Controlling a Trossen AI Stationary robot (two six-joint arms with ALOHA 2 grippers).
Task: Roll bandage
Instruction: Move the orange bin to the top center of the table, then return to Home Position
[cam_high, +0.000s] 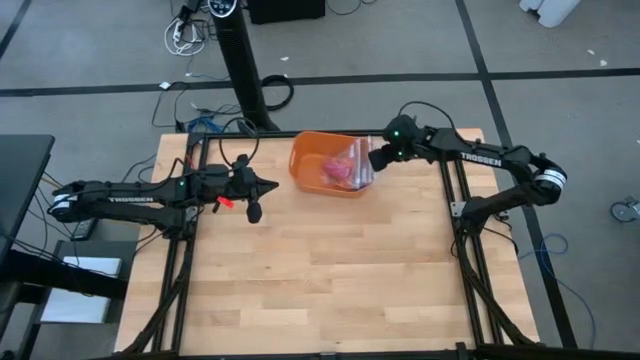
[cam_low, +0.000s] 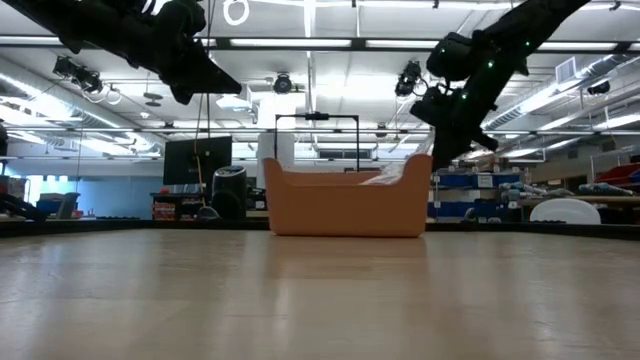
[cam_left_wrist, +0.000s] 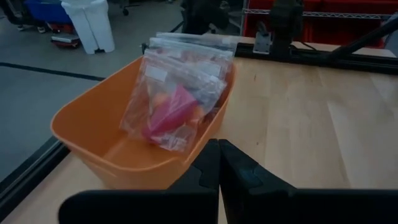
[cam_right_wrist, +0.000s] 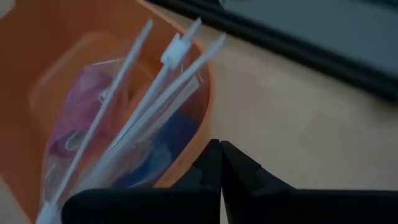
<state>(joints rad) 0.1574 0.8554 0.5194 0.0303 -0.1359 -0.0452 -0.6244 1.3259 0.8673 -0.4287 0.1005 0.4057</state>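
In the orange bin, bagged pink bandage; left gripper and right gripper both closed, empty.

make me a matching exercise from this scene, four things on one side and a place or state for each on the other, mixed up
Things:
1. bandage
2. tub
3. left pincer
4. right pincer

Places or states:
A. shut, over bare table to the tub's left
B. orange, at the table's far edge
C. pink, inside a clear bag in the tub
D. shut, at the tub's right rim

Pairs: 1-C, 2-B, 3-A, 4-D
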